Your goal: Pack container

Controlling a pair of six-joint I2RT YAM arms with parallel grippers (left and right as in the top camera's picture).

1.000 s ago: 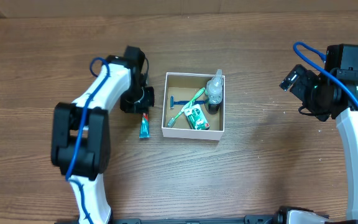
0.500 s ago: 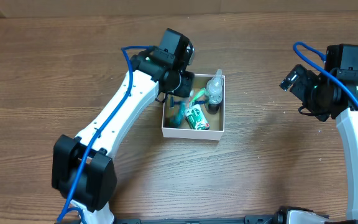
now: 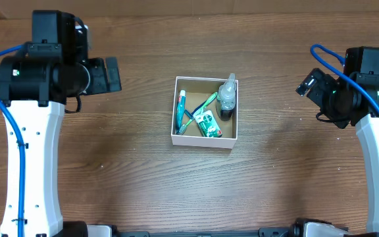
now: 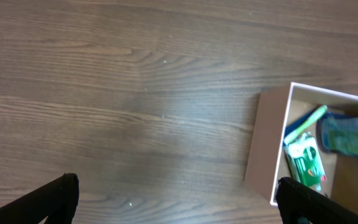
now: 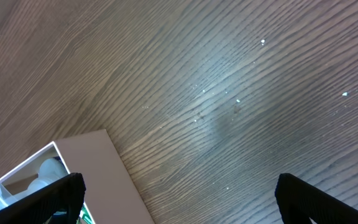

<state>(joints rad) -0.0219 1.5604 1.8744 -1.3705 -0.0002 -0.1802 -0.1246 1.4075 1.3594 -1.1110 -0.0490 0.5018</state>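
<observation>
Where container (image 3: 202,141) sits, table (image 3: 275,187) wood surrounds all four walls.

Container (image 4: 267,146) cut off by frame edge in both wrist views

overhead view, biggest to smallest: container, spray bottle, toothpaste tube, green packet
1. container
2. spray bottle
3. green packet and toothpaste tube: too close to rank, the packet is wider and the tube is longer

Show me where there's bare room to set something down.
Bare wooden table lies between the left gripper and the square white-walled cardboard container, between it and the right gripper, and along its near side. Inside, toiletries crowd it.
</observation>
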